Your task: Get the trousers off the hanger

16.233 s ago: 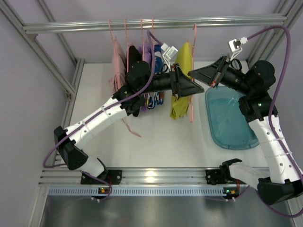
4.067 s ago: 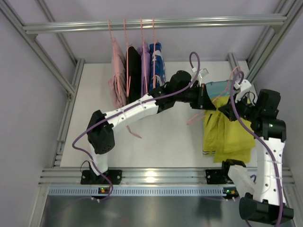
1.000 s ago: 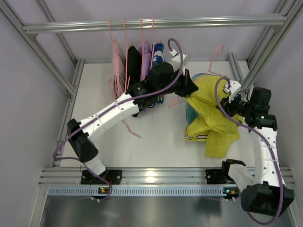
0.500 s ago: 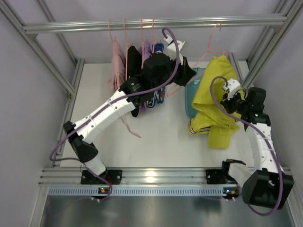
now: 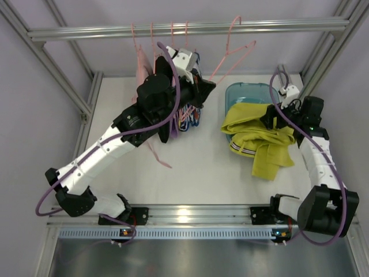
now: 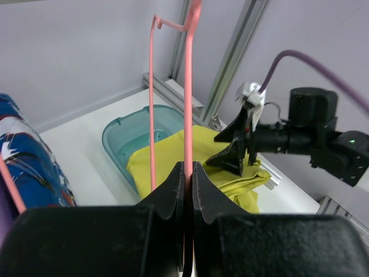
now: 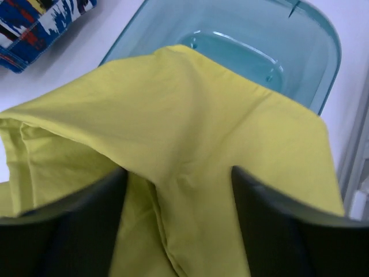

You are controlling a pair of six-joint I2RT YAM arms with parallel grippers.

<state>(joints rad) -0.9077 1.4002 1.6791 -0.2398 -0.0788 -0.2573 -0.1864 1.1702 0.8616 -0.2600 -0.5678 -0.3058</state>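
Hanger (image 6: 189, 86), held bare near rail (image 5: 259, 25): wire pinched by left end effector (image 6: 187, 170), likely for rehanging. Trousers (image 5: 253, 138) slumped over tub (image 5: 245, 92); right end effector (image 7: 179, 173) astride them, grip opening.

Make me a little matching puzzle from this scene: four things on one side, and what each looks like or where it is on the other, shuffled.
Things:
1. hanger
2. trousers
3. tub
4. left claw

Descriptions:
A. yellow, slumped over the tub's rim
B. shut on a thin wire
C. pink, held up, nothing hanging on it
D. teal, sitting on the table

Pairs: 1-C, 2-A, 3-D, 4-B
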